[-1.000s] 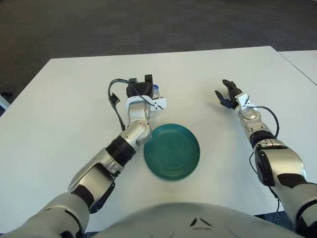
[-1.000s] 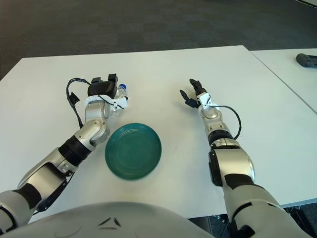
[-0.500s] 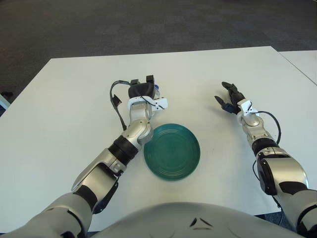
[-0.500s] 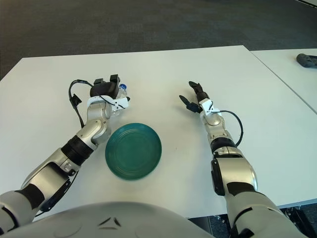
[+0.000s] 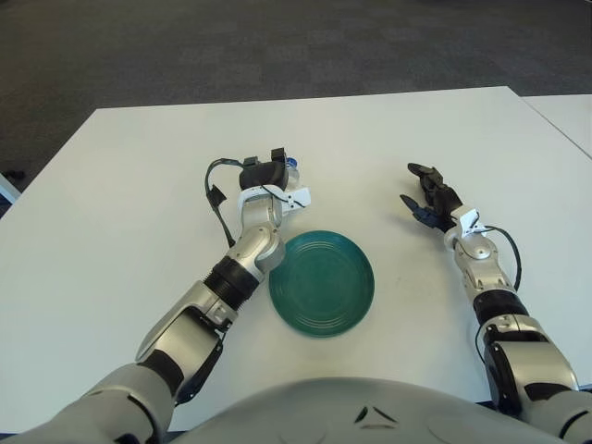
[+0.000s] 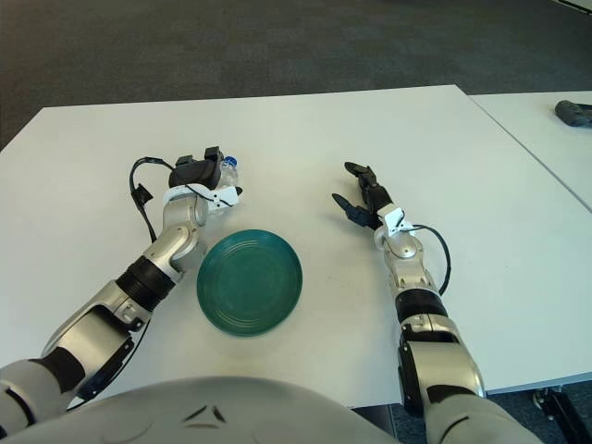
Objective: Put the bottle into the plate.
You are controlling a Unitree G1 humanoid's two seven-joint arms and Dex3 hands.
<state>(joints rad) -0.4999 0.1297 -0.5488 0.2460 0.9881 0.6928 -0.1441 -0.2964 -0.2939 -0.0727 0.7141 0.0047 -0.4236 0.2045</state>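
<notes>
1. Two hands in view over the white table point(image 5: 111, 203). My left hand point(image 5: 264, 176) is at work, just beyond the far-left edge of the green plate point(image 5: 321, 282). My right hand point(image 5: 431, 199) shows well to the right of the plate, fingers loosely spread, holding nothing.
2. Bottle point(image 6: 228, 168): only the blue cap and a bit of the clear neck show, poking out on the right side of my left hand. The body is hidden behind the palm and fingers.
3. Left hand state: whether the fingers have closed on the bottle, and how firm any hold is, I cannot tell, since the contact side faces away from the head camera.
4. Whether the bottle base is on the table or just clear of it I cannot tell.
5. Plate is empty; the placing step is not yet done.
6. Risk: a clear, smooth, light bottle held near the neck may swing or slide out when carried toward me.
7. Risk: my own wrist and forearm lie close beside the plate rim; a low carry could nudge the plate aside.
8. Risk: the plate is shallow with a sloped rim, so a bottle set near the edge or released tilted could tip and roll off.
9. Risk: the black cable point(image 5: 215, 190) looping off the left wrist could snag.
</notes>
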